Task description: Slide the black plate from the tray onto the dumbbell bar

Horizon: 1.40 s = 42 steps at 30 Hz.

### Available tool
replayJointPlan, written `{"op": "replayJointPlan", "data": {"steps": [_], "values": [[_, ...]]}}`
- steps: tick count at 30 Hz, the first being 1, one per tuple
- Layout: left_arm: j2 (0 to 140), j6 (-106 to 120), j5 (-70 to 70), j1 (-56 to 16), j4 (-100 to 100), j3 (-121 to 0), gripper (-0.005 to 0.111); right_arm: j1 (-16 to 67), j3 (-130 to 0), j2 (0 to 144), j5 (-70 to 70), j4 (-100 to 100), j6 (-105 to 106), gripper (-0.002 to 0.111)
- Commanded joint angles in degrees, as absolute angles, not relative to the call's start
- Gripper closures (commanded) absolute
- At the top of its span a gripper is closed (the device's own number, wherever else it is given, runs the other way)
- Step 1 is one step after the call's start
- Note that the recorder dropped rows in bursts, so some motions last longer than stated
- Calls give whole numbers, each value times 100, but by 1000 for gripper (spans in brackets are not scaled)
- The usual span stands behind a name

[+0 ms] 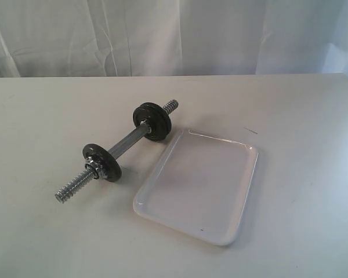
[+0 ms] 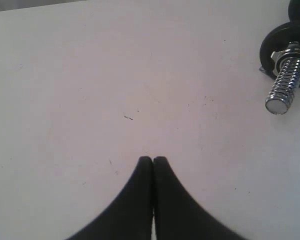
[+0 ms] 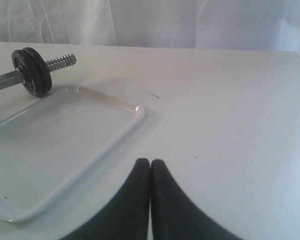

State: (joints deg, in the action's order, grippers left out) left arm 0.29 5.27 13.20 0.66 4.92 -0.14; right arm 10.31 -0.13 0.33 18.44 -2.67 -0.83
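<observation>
The dumbbell bar [image 1: 126, 142] lies on the table left of the white tray [image 1: 220, 231], which holds nothing. Two black discs sit pressed together near the bar's far threaded end. The outer, slightly wider one looks like the black plate [image 1: 161, 130] [image 3: 39, 74]. A smaller black disc [image 1: 102, 161] with a nut sits near the near end. In the left wrist view, the left gripper [image 2: 152, 160] is shut and empty over bare table, apart from the bar's threaded end [image 2: 286, 82]. Beside the tray's rim [image 3: 132, 120], the right gripper [image 3: 150, 162] is shut and empty. Neither gripper shows in the exterior view.
A white curtain [image 1: 174, 35] hangs behind the table's far edge. A small dark mark [image 1: 250, 130] lies on the table beyond the tray.
</observation>
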Motion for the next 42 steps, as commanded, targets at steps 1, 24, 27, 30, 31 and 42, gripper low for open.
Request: {"op": "replayJointPlan", "data": {"steps": [1,24,27,30,31,42], "values": [[0,545,1332,41,526,0,107,962,0,0,1793,-235,-133,108],[0,545,1319,65,526,0,107,656,0,0,1793,-248,-131,108],[0,545,1308,65,526,0,107,656,0,0,1793,-248,-131,108],[0,545,1181,65,526,0,107,656,0,0,1793,-248,-131,108],[0,545,1181,65,526,0,107,656,0,0,1793,-248,-131,108],[0,545,1181,65,526,0,107,656,0,0,1793,-248,-131,108]]}}
